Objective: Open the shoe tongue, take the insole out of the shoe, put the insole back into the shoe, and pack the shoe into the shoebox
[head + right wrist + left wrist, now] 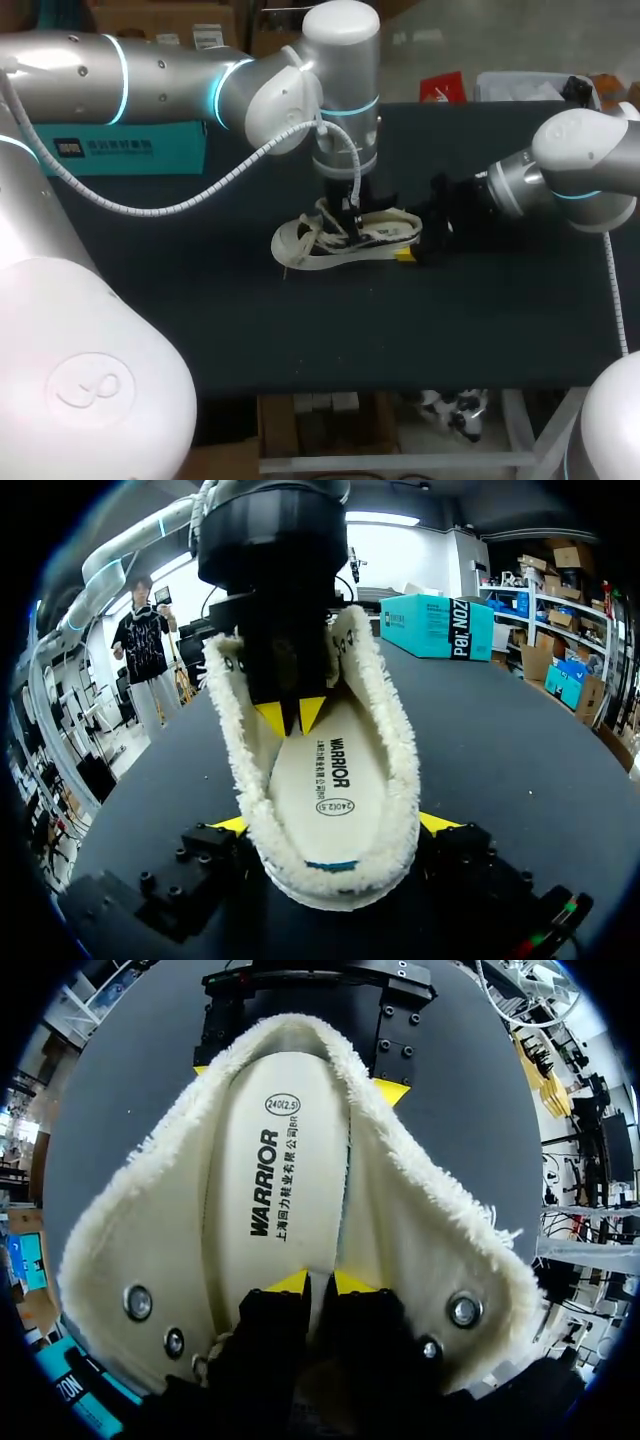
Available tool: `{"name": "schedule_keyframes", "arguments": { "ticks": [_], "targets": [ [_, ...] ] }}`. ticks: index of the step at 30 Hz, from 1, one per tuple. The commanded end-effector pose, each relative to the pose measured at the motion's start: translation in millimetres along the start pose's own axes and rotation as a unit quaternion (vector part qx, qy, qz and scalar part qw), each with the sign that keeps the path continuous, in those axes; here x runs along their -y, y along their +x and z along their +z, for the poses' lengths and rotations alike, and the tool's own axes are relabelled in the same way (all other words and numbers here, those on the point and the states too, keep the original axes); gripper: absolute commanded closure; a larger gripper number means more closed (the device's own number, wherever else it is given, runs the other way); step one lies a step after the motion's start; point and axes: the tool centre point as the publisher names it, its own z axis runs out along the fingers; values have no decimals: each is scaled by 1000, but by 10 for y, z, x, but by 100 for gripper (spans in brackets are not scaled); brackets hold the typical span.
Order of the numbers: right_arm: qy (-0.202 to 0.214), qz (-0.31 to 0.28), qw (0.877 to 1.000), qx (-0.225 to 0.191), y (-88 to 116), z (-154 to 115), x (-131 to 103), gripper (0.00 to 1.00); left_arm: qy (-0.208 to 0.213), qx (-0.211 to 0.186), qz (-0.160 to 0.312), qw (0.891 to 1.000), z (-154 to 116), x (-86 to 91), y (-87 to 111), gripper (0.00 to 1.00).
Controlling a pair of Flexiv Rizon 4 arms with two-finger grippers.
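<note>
Shoe [340,245]: the right gripper [335,825] clamps its heel as an anchor. Inside the shoe, the left gripper [320,1282] opens at the insole [275,1190] for extraction.

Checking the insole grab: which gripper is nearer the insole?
Left. The left gripper opens at the insole inside the shoe; the right gripper clamps the shoe's heel from outside.

The left arm [150,75] was seen entering from ten o'clock in the head view, its wrist turned straight down over the table's middle. The left gripper [346,218] was shown with its yellow tips pressed almost together. The right arm [590,165] was stretched low from three o'clock. The right gripper [408,250] was spread wide, both fingers clamped against the heel of the shoe [330,245].
</note>
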Motion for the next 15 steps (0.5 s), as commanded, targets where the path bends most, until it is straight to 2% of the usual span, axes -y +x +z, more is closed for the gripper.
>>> {"name": "schedule_keyframes", "arguments": {
  "ticks": [1,3,6,15],
  "targets": [
    [-2,0,1000,0,-29,21,63,100,3,4,1,1000,244,41,21,76],
    [-2,0,1000,0,-29,21,63,100,3,8,1,1000,269,56,15,73],
    [-2,0,1000,0,-29,21,63,100,4,13,-3,1000,302,72,3,75],
    [-2,0,1000,0,-29,21,63,100,4,70,-20,997,489,147,-90,73]
  ]
}}
